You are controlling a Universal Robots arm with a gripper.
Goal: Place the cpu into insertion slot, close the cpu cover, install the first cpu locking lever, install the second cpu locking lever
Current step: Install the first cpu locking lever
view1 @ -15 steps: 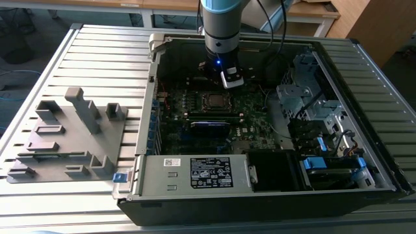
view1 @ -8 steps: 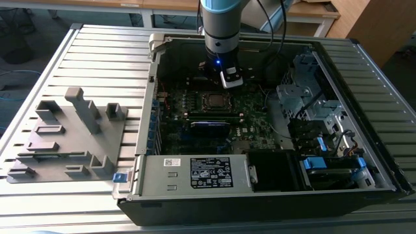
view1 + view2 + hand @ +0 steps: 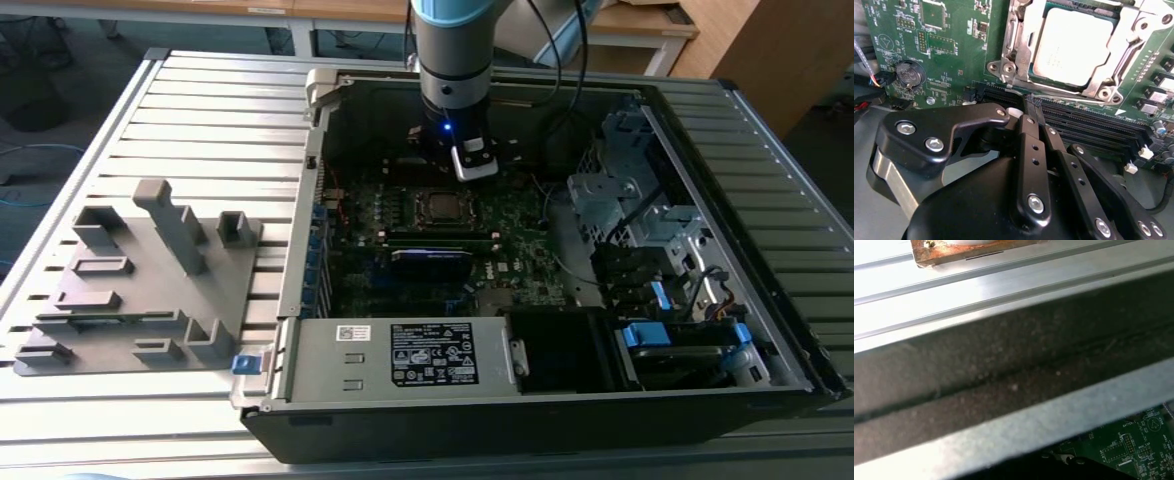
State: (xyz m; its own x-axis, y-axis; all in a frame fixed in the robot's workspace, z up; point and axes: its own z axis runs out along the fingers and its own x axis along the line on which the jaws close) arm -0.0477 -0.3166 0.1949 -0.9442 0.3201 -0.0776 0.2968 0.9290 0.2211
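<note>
In the second wrist view the cpu (image 3: 1074, 47), a dull silver square, lies in the insertion slot (image 3: 1019, 55). The cpu cover (image 3: 1104, 82), a silvery frame plate, lies flat around the chip's edges. A thin lever rod (image 3: 1126, 55) runs along one side of the frame. My gripper (image 3: 1030, 109) hangs just beside the socket, over the black memory slots (image 3: 1089, 122), its black fingers (image 3: 1030, 150) shut together with nothing between them. In the exterior view the gripper (image 3: 470, 172) hovers inside the open computer case, just behind the insertion slot (image 3: 441, 205).
The case walls (image 3: 314, 200) ring the green motherboard (image 3: 521, 225). A blue-labelled memory stick (image 3: 434, 257) stands in front of the socket. Drive cages and cables (image 3: 627, 210) fill the exterior view's right. A grey fixture (image 3: 134, 290) rests on the slatted table (image 3: 214, 110).
</note>
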